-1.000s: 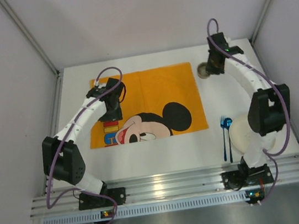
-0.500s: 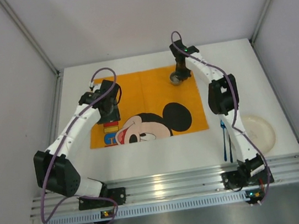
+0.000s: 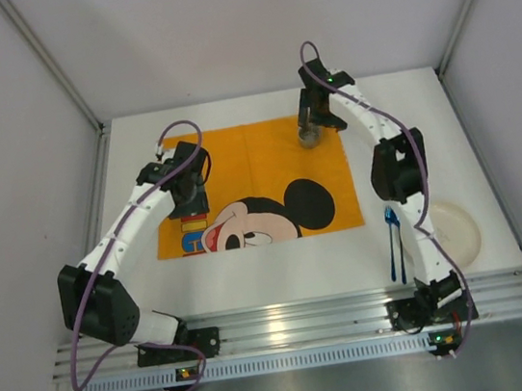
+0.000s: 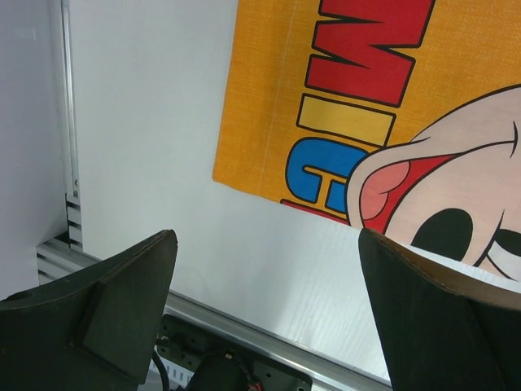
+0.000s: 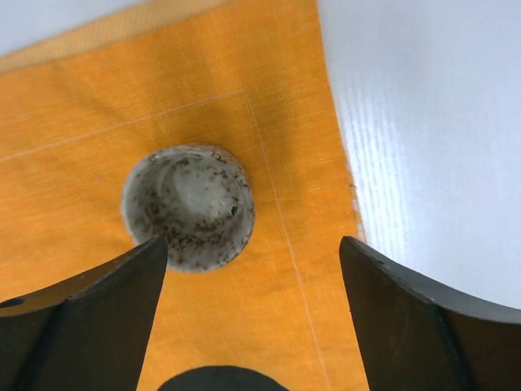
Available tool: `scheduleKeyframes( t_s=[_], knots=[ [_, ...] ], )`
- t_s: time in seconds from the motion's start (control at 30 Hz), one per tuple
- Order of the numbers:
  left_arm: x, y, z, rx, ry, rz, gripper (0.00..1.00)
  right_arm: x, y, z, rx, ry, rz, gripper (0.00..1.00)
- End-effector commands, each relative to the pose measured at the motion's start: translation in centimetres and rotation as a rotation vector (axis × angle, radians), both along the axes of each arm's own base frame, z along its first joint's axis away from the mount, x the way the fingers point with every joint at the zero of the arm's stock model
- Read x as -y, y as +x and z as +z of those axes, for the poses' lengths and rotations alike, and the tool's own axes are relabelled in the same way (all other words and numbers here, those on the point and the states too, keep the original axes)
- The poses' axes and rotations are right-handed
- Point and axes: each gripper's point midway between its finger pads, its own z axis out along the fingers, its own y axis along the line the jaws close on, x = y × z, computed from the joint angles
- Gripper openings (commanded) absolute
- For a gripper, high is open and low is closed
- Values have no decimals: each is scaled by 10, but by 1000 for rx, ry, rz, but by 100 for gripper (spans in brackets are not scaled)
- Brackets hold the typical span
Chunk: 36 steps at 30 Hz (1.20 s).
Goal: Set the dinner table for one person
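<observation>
Top view: the dinner table (image 3: 281,268) fills the middle of the frame, its ribbed rail along the bottom edge, and an orange placemat (image 3: 256,157) lies flat at centre. A speckled grey cup (image 3: 309,136) stands upright on the mat's upper right corner, mouth up. The right gripper (image 3: 311,126) hangs directly over it. In the right wrist view the jaws are spread wide and the cup (image 5: 187,205) sits left of centre, just beyond the left fingertip and not gripped. The left gripper (image 3: 191,203) hovers over the mat's lower left corner, also spread with nothing between its fingers. The left wrist view shows mat print and bare white top below it. A white plate (image 3: 453,230) and blue cutlery (image 3: 392,219) lie off the mat at lower right of the top view, near the rail. Judgement: cup placement is the step in hand, and it looks finished or nearly so — plate and cutlery are outstanding. The next move calls for lifting the right gripper straight up so neither finger clips the cup, then reaching to the lower right for the plate — a flat item needing a rim grip.
</observation>
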Motion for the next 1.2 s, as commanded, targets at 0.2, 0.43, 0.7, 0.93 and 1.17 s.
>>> scheduleKeyframes(
  t_s=[0.2,0.43,0.7,0.93,1.17],
  knots=[
    [8,0,-6,10,-54,-65,99,134,-91,133,252,36,-170,91],
    [29,-1,-28,-41,-132,-128,99,251,-233,55,114,247,-514,92],
    [36,0,-30,-58,-150,-171,99,255,-304,-21,-64,355,-691,92],
    [28,-12,-30,-53,-137,-157,99,248,-294,-47,-93,426,-702,90],
    [24,-19,-35,-54,-140,-129,99,222,-242,-57,-15,491,-621,89]
  ],
)
